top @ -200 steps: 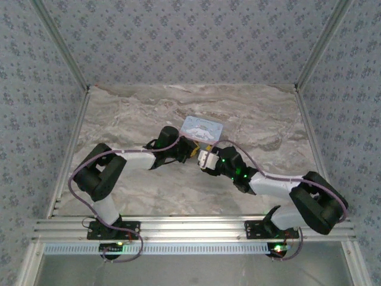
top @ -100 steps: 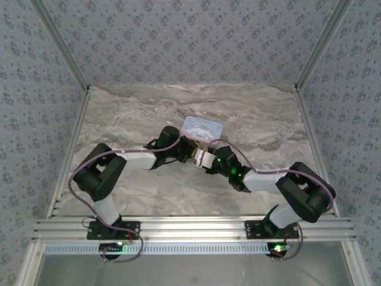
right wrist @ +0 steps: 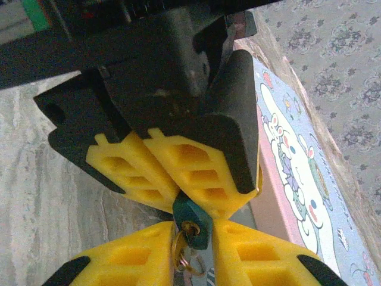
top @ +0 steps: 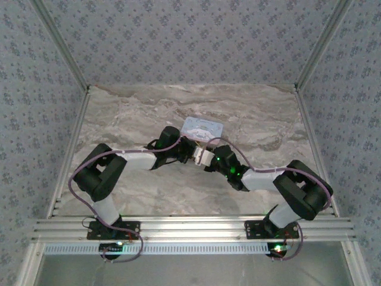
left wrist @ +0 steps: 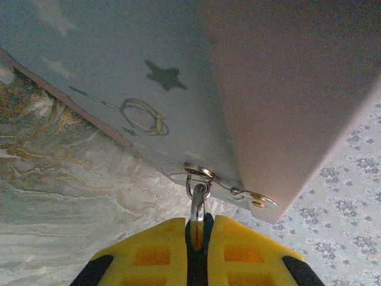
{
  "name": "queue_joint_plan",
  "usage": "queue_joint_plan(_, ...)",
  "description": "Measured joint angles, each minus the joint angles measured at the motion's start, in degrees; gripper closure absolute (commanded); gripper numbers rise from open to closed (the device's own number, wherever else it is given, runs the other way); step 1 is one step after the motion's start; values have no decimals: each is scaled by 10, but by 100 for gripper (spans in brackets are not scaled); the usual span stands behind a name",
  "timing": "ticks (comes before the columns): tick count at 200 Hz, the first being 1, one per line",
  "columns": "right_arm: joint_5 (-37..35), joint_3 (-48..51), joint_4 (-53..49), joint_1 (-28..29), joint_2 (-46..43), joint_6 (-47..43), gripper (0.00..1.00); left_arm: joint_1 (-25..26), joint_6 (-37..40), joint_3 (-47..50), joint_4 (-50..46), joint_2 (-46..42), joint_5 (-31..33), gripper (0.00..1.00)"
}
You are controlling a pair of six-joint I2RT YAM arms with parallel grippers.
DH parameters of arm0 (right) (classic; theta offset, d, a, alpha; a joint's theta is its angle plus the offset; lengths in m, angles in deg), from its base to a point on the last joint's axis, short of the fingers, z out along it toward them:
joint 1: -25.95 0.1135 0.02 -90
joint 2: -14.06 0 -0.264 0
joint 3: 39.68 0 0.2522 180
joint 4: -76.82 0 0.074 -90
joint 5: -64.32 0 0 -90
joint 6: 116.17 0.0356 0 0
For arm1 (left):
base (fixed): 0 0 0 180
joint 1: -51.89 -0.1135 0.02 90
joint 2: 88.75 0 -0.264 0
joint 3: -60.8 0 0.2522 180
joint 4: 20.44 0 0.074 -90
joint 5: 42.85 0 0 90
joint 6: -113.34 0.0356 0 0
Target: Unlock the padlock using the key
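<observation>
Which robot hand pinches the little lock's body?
The left gripper: yellow fingers shut on the tiny blue-and-brass padlock's body. The right gripper is off the loop.

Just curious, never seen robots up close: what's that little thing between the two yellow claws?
The small blue padlock: in the right wrist view it sits between the left gripper above and the right gripper below.

Padlock [right wrist: 190, 214] is showing only a sliver between yellow pads [right wrist: 196, 176]; key [right wrist: 189, 231] is lying mostly buried.
</observation>
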Motion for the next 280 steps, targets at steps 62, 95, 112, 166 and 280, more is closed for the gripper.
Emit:
queue_joint_plan(62,-9,0,7,1,7,0,97,0,-11,0,2,2,7,100)
queue_joint_plan(95,-20,0,15,3,8,2,100,0,-17,-2,6,3,9,100)
queue_joint_plan(112,-26,0,18,3,8,6,100,-1,-19,-3,11,5,9,100)
queue_joint_plan(166,-34,0,18,4,4,76,100,-1,-23,-3,19,5,10,100)
queue_joint_plan(280,15,-5,-10,-13,5,359,100,0,-27,-3,12,14,10,100)
